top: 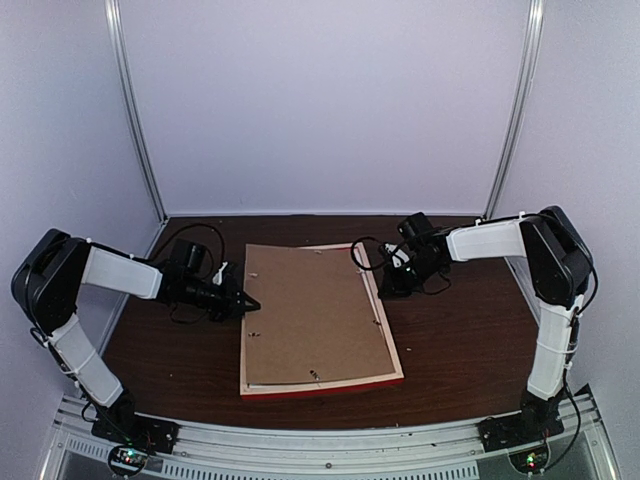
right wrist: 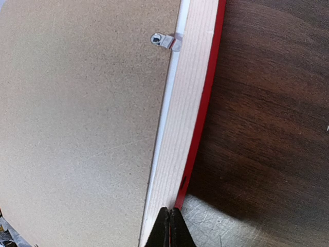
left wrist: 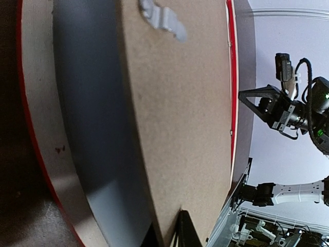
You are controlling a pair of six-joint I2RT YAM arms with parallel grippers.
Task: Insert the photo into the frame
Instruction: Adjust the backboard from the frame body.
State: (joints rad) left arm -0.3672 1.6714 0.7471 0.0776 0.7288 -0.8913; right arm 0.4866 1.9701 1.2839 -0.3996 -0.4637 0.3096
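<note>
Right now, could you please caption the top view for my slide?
Face-down frame under a brown board, with the shut left tool and right tool at its sides.

Brown backing board (top: 315, 315), metal clip (right wrist: 165, 40), dark wooden table (top: 470, 340), white strip (right wrist: 163, 118), perhaps matting

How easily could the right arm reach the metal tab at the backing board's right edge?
Probably yes: the right fingers, shut, rest by the frame, and the metal tab lies further along its rail, nothing between.
</note>
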